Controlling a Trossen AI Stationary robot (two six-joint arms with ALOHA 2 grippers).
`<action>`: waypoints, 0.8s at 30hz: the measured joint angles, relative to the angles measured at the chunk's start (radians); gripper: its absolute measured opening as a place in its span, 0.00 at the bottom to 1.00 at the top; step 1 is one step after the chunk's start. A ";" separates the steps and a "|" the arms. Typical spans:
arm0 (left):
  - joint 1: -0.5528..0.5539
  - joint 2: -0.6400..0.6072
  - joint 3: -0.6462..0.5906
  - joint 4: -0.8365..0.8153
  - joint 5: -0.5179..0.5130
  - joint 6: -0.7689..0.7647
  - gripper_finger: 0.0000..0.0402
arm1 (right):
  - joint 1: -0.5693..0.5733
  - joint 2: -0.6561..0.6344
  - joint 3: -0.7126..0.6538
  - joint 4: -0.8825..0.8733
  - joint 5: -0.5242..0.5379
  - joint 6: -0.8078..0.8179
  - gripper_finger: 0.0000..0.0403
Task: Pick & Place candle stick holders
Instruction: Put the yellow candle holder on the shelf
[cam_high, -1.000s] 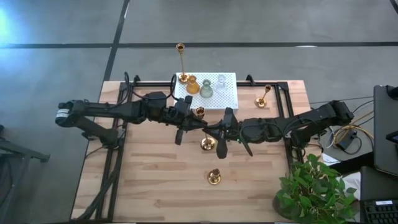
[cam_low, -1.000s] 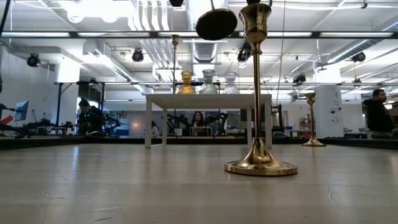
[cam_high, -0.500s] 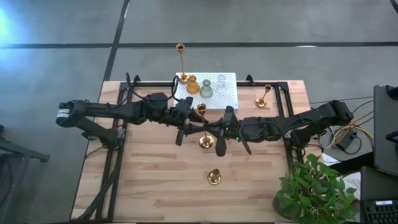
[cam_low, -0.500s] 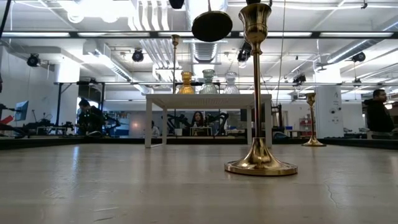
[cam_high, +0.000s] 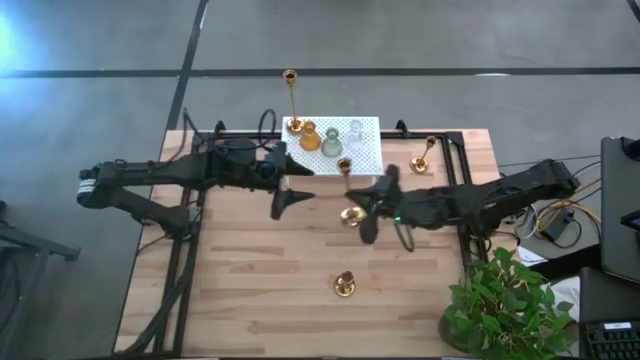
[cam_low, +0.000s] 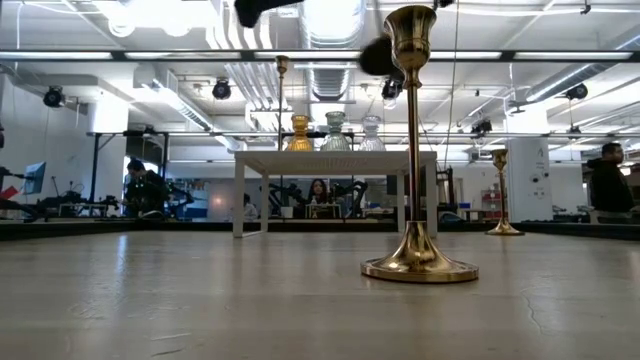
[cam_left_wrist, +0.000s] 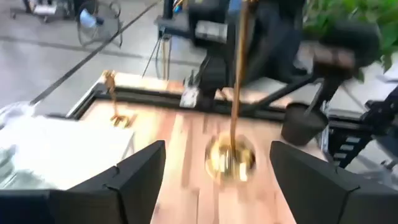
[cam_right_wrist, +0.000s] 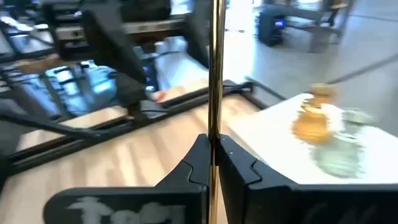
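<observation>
Between the left tool's (cam_left_wrist: 214, 180) spread fingers stands a tall brass candle stick holder (cam_left_wrist: 235, 118), blurred.

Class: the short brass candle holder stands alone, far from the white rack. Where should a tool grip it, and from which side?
Likely the slim stem of the short brass candle holder, between its flared cup and wide round base, approached level from either side: it stands upright, alone, and the flares should stop slipping.

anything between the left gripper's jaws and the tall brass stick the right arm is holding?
Nothing. In the left wrist view the left gripper is open, with only bare table before the tall brass stick. The right gripper clamps it.
</observation>
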 joint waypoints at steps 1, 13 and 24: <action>0.007 -0.016 -0.001 -0.032 -0.005 0.001 0.74 | 0.008 -0.028 0.000 -0.036 0.029 0.010 0.02; 0.029 -0.233 -0.015 -0.195 -0.265 0.052 0.73 | 0.048 -0.410 -0.128 -0.198 0.302 -0.046 0.02; 0.029 -0.501 -0.208 -0.186 -0.387 -0.021 0.73 | -0.118 -0.580 -0.316 -0.063 0.250 -0.191 0.02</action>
